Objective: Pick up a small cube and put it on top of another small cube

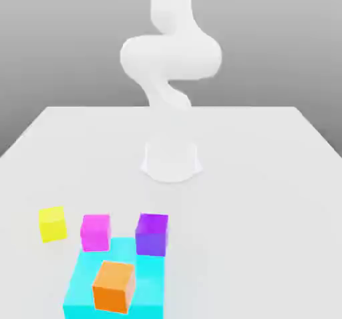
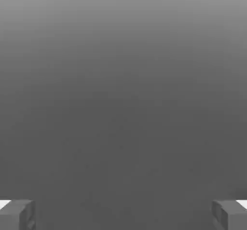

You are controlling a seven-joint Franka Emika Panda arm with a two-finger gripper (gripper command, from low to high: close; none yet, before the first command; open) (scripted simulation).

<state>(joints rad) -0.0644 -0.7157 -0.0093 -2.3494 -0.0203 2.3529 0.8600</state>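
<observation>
Four small cubes sit upright at the near end of the table (image 1: 267, 150). The yellow cube (image 1: 52, 223) lies farthest to the exterior view's left. The magenta cube (image 1: 95, 231) is near it. The purple cube (image 1: 152, 233) follows to the right. The orange cube (image 1: 113, 285) rests nearest, on a cyan block (image 1: 80, 291).

- Small yellow cube (image 1: 52, 223) stands apart, free all round.
- Small magenta cube (image 1: 95, 231) & purple cube (image 1: 152, 233) sit close, narrow gap btwn.
- Orange cube (image 1: 113, 285) atop flat cyan block (image 1: 143, 291), just in front of those two.
- White worktop (image 1: 267, 177) open elsewhere.
</observation>
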